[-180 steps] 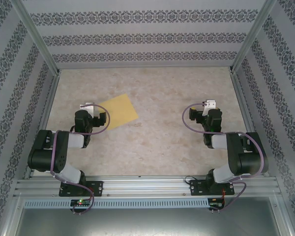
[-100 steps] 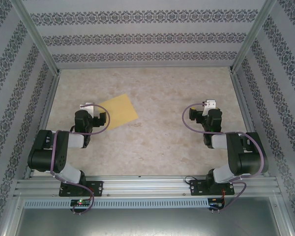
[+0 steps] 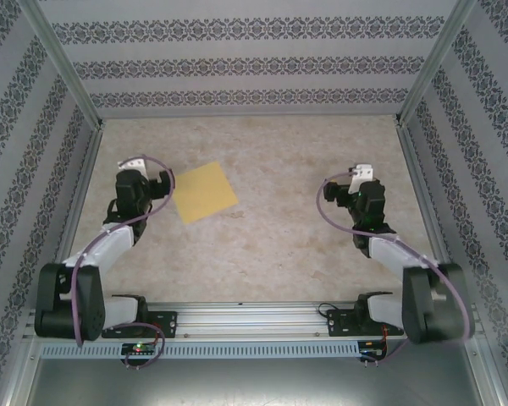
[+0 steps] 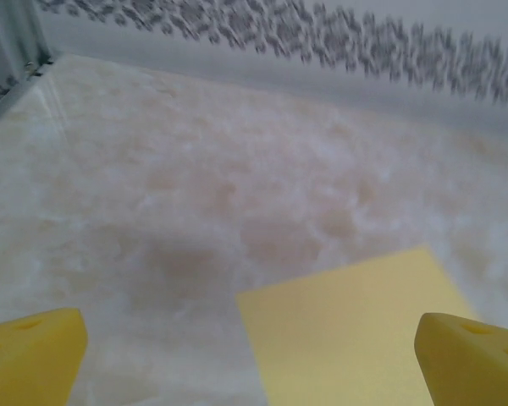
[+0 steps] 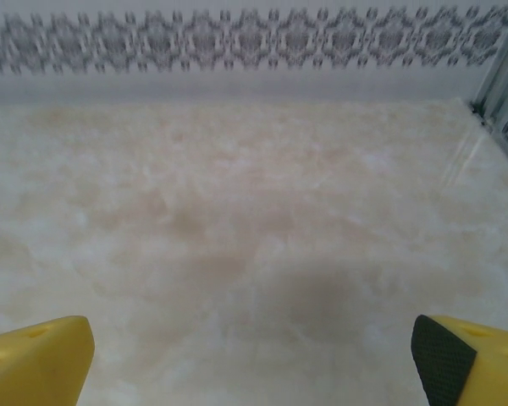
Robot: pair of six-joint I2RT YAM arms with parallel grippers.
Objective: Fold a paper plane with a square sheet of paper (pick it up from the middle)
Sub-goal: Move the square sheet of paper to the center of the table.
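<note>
**1. Work area.** The bench [image 3: 271, 245] has a pale marbled surface. Patterned walls [image 3: 254, 63] close it in on 3 sides, with aluminium posts [image 3: 63, 63] at the far corners. An aluminium rail [image 3: 254, 317] along the near edge carries both arm bases.

**2. Task item.** The square sheet of paper [image 3: 205, 192] lies flat on the bench, left of centre and turned so that its edges run diagonally to the walls. It is uncreased. In the left wrist view the sheet [image 4: 356, 330] occupies the lower right of the picture, with 1 corner pointing toward the far wall and its near part cut off by the picture edge.

**3. Left gripper.** The left gripper [image 3: 134, 173] is just beside the sheet's left corner, apart from it. A purple cable loop [image 3: 159, 182] on the wrist arcs between the arm and that corner in the top view. In the wrist view the left gripper [image 4: 252, 364] has its 2 yellow fingers [image 4: 30, 355] spread wide apart, holding nothing. The sheet lies between them, nearer the finger at the picture's right.

**4. Right gripper.** The right gripper [image 3: 361, 179] is on the right half of the bench, well apart from the sheet. Its wrist view shows the right gripper [image 5: 254, 359] with its fingers [image 5: 34, 359] spread wide apart above bare bench, with a soft shadow ahead of them, the patterned far wall beyond and 1 post at the right edge.
</note>
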